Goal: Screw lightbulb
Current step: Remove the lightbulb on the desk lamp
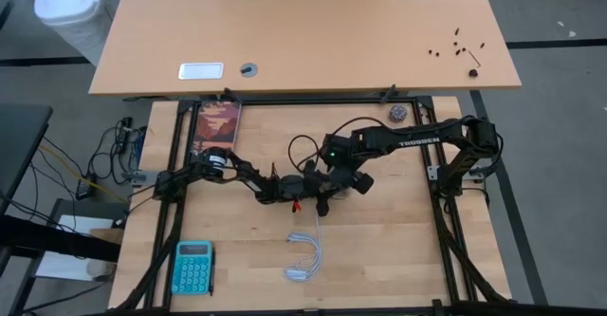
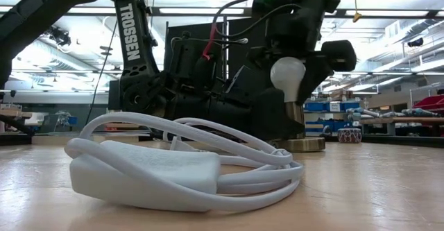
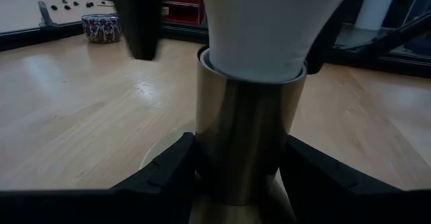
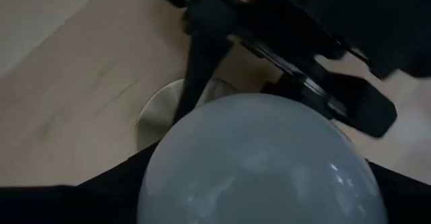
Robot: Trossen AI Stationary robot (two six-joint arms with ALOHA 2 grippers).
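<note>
left pincer (image 3: 242, 183) held shiny brass socket tube (image 3: 246, 136) | right pincer (image 4: 256, 177) sat loose around small white lightbulb (image 2: 287, 73) | coiled white cord (image 2: 187, 163) lay in front on wooden counter (image 2: 374, 189)

The middle of the bench (image 1: 398, 240) is crowded: both hands are packed around the lightbulb (image 2: 288, 75). The front is blocked by a coiled white cord (image 1: 305, 257); open wood is left on the right.
</note>
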